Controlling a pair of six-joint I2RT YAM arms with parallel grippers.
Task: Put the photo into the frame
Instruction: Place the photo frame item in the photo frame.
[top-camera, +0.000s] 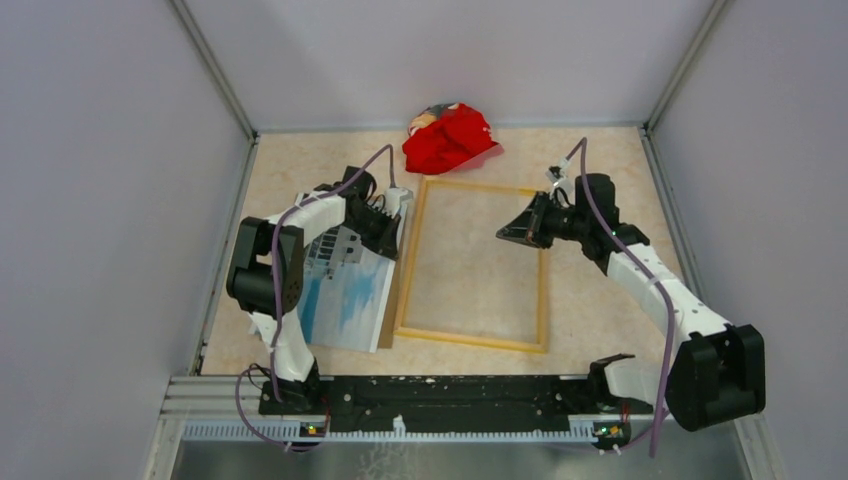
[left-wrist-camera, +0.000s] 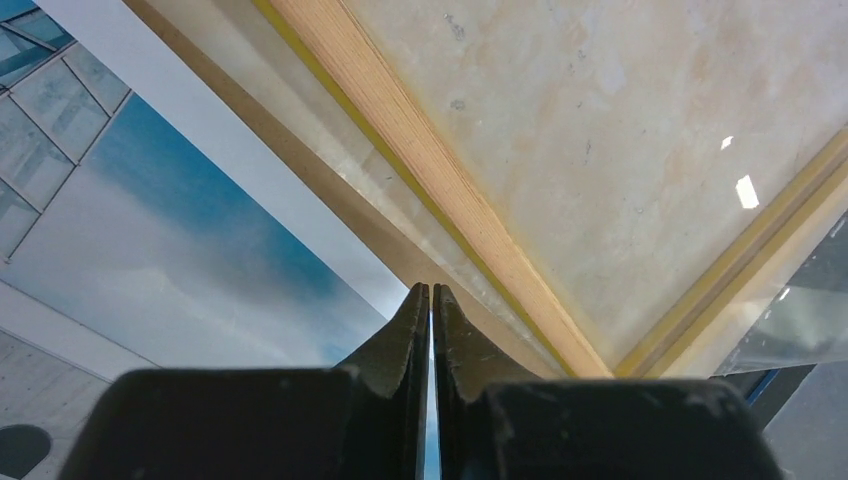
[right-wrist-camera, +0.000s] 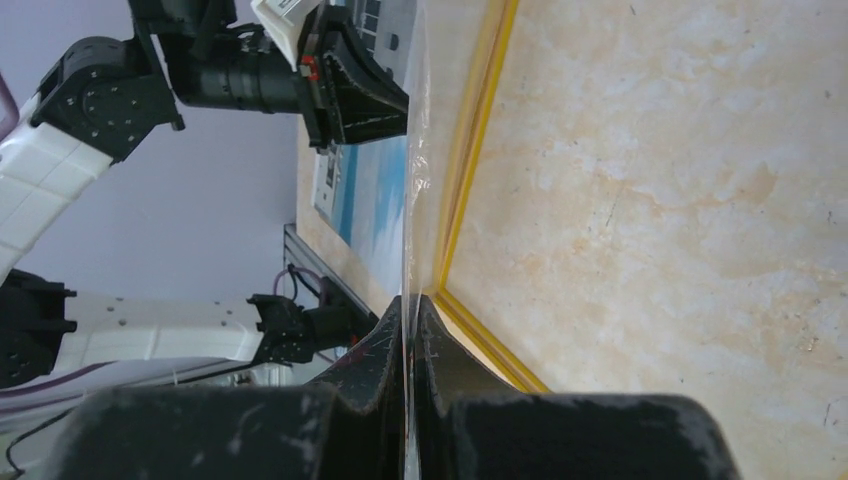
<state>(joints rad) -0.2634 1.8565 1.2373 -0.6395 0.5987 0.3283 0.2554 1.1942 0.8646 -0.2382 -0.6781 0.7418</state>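
Note:
The photo (top-camera: 345, 295) lies face up on the left of the table, blue sky showing (left-wrist-camera: 180, 250). The frame (top-camera: 472, 340) lies flat in the middle, its pale wood edge (left-wrist-camera: 440, 170) lined with yellow. My right gripper (top-camera: 503, 235) hangs over the frame's right half, shut (right-wrist-camera: 409, 300) on a clear sheet (right-wrist-camera: 413, 180) seen edge-on. The sheet runs across toward my left gripper (right-wrist-camera: 405, 100). That gripper (top-camera: 395, 222) hovers over the photo's right edge, its jaws closed to a thin slit (left-wrist-camera: 431, 290) with a pale line in it, the photo below seen through the gap.
A brown backing panel (top-camera: 386, 336) lies under the photo, its edge (left-wrist-camera: 300, 170) showing beside the frame. A crumpled red cloth (top-camera: 450, 138) sits at the back wall. Grey walls enclose the table on three sides.

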